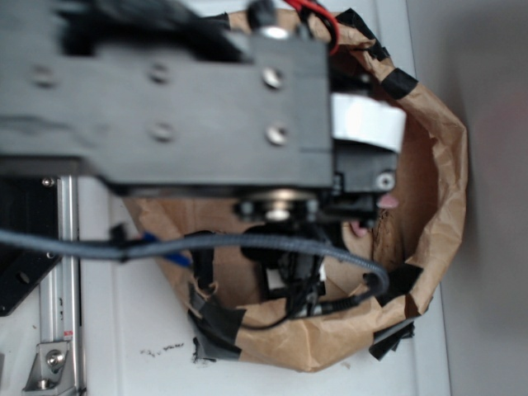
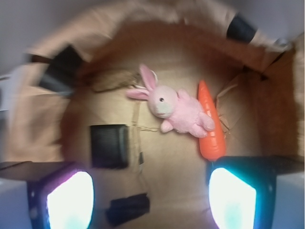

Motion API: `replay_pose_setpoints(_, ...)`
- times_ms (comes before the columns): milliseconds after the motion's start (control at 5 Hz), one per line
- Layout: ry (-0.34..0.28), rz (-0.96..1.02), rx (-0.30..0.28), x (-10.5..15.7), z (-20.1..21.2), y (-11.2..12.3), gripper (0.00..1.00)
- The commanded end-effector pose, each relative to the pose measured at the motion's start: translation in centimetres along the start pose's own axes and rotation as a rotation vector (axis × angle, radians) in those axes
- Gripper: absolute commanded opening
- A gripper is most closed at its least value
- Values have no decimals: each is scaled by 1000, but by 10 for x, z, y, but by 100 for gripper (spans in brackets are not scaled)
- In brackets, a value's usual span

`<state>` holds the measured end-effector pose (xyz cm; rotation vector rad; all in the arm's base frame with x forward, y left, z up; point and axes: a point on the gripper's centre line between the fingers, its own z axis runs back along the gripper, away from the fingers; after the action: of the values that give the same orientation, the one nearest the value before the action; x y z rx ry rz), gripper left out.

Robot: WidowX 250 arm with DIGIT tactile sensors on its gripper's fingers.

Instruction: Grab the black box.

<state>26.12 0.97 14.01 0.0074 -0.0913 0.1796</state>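
The small flat square black box (image 2: 110, 145) lies on the brown paper floor just above the left glowing fingertip, touching nothing. The gripper (image 2: 150, 200) hangs over it with its two lit fingers (image 2: 70, 200) set wide apart and empty. To the right lie a pink plush rabbit (image 2: 174, 107) and, touching it, an orange carrot (image 2: 210, 121), inside the crumpled brown paper bag (image 1: 433, 190).

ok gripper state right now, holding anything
Gripper: open, holding nothing; its lit fingers stand wide apart above the bag floor, and the black box lies untouched below.
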Motion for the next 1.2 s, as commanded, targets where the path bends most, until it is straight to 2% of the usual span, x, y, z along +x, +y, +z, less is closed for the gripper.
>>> replay_pose_setpoints(0,24,-107,-146,-19,-55,16,100)
replay_pose_setpoints(600,24,-107,-146,-19,-55,16,100)
replay_pose_setpoints(800,77,-142,-188,-6,-83,-20,100)
replay_pose_setpoints(1000,72,-189,-198,1,-92,-59,100)
